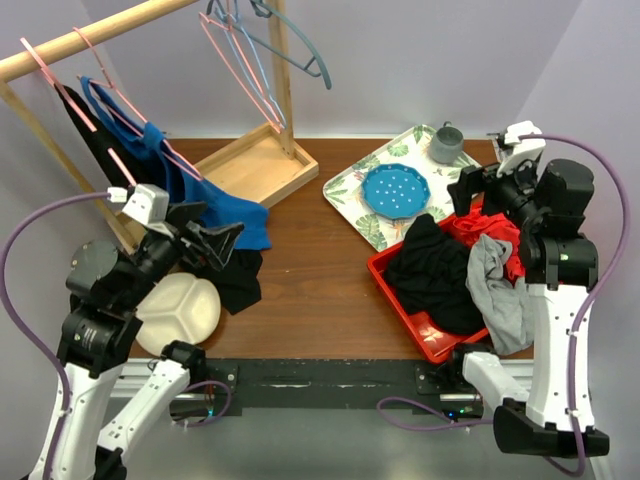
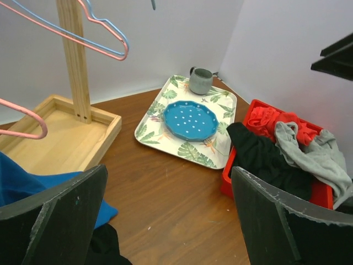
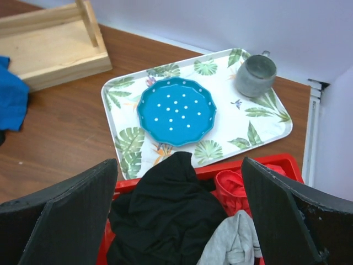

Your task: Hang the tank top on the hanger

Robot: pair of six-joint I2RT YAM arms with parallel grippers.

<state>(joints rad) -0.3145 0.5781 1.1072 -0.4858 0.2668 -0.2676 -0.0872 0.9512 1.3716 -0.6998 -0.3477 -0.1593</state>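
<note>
A: Jaws?
B: L gripper [image 1: 215,232] spread wide, nothing between fingers. R gripper [image 1: 470,192] same: apart, empty, hanging over the bin's far end.
A: Tank top?
B: Tank top [image 1: 215,205] is far left. Top end is up at the pink wire hanger [image 1: 120,168] hooked on the wood rail, lower end slumped on the table [image 1: 320,280] beside the rack's base [image 1: 255,165]. Soft royal-blue fabric. L gripper just beside it, can't tell if touching.
A: Containers?
B: Red plastic bin [image 1: 405,312], R side: black garment [image 1: 435,270], red cloth [image 1: 485,230], grey cloth [image 1: 500,290] spilling over the near rim. Leaf-print rect. tray [image 1: 350,195] behind it holds a scalloped blue plate [image 1: 397,190] w/ white dots and a grey mug [image 1: 446,143]. Rack base is a shallow wood box.
A: Other?
B: White divided dish [image 1: 185,310] by the L arm. Another black garment [image 1: 235,285] under the blue hem.
</note>
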